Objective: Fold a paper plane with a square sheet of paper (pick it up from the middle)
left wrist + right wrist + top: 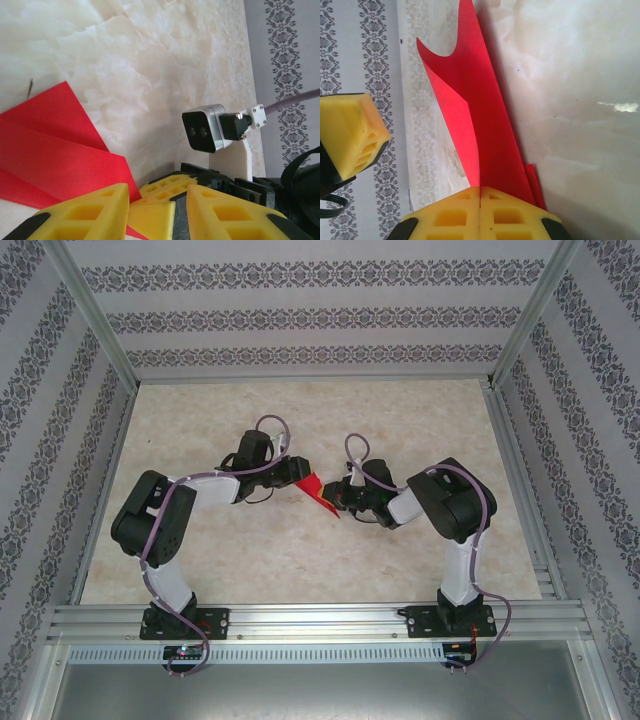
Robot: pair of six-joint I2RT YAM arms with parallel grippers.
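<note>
The red sheet of paper (313,488) is folded into creased layers and held up between my two grippers at the middle of the table. In the right wrist view it (487,115) rises as a narrow strip with one flap curling left. My right gripper (480,192) is shut on its lower end, fingers pressed together. It sits to the paper's right in the top view (343,498). My left gripper (298,472) is at the paper's left. Its jaws (155,212) stand apart, with the right gripper's yellow fingertips (167,190) and an edge of the paper (55,150) between them.
The table (300,420) has a pale marble pattern and is framed by aluminium rails (320,620), with patterned walls on three sides. The right arm's wrist camera (205,127) sits close ahead of my left gripper. One left finger (350,135) hangs left of the paper.
</note>
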